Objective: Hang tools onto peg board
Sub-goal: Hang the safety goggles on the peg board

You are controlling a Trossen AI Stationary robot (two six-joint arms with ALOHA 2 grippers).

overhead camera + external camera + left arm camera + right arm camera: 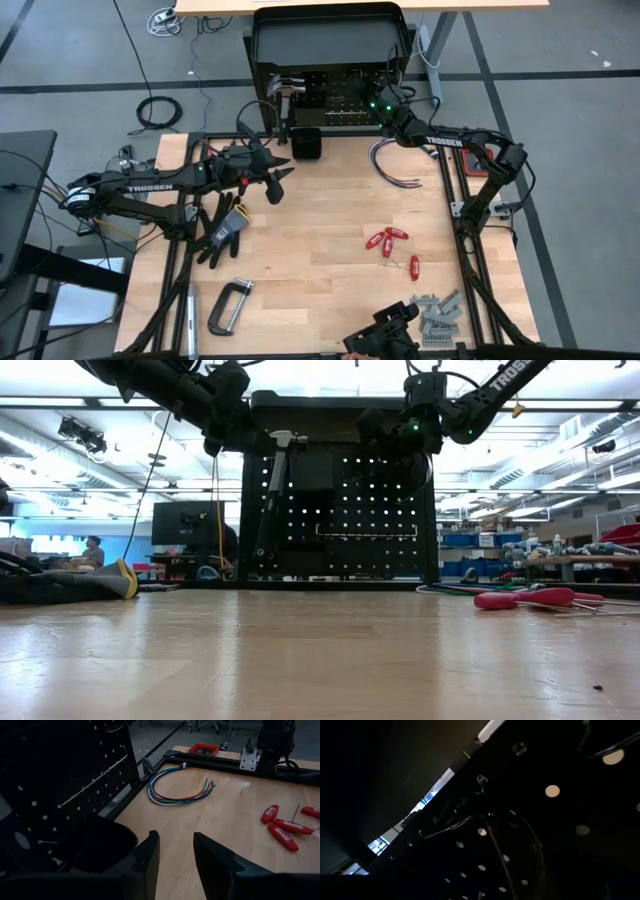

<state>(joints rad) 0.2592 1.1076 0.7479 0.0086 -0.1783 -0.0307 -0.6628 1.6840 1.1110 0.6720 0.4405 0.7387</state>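
Observation:
The black peg board (pixel 340 510) stands upright at the table's far edge, under its tray top (pixel 325 45). A steel-headed hammer (pixel 270 490) hangs on the board's left part by its head. My left gripper (pixel 280 178) is open and empty, above the table near the small black box (pixel 307 143); its fingers also show in the left wrist view (pixel 175 855). My right gripper (pixel 385 102) is up against the board's right part (pixel 400 430). The right wrist view shows the board's holes and a thin black curved frame (pixel 495 835) close up; the fingers are hidden.
On the table lie red-handled drivers (pixel 390 242), a grey C-clamp (pixel 228 305), a black work glove (pixel 225 225), grey metal pieces (pixel 440 318) and a bundle of cables (pixel 395 165). The mid-table wood (pixel 320 230) is bare.

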